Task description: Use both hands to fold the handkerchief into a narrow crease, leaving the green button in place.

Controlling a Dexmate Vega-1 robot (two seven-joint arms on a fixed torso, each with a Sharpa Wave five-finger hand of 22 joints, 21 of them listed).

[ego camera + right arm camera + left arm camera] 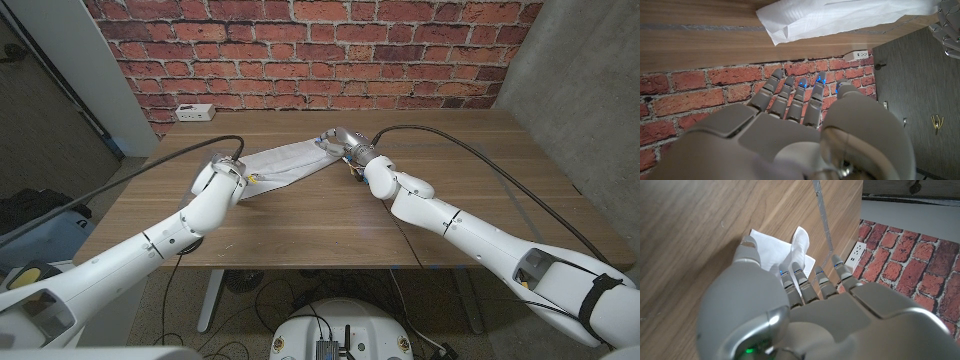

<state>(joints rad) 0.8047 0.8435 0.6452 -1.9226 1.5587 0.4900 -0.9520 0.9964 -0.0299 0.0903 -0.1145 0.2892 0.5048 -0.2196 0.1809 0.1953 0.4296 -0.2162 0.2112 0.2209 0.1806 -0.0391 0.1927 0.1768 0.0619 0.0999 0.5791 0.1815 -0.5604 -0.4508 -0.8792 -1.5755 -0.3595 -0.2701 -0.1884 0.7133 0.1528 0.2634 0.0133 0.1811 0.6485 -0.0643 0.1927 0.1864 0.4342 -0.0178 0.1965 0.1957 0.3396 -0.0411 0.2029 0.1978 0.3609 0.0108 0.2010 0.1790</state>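
- The white handkerchief [288, 160] lies on the wooden surface [330, 215] as a long folded band, spanning between both hands
- Left hand [228, 172] fingers [801, 282] sit at its near end (grip unclear)
- Right hand [345, 143] fingers at the far end; cannot tell whether they clamp

We are seeing a red brick wall [310, 40] running behind the wooden table [330, 215] | a white power strip [192, 112] is lying at the table's far left corner | a grey concrete wall [590, 90] is standing at right | grey carpet floor [150, 310] is showing below
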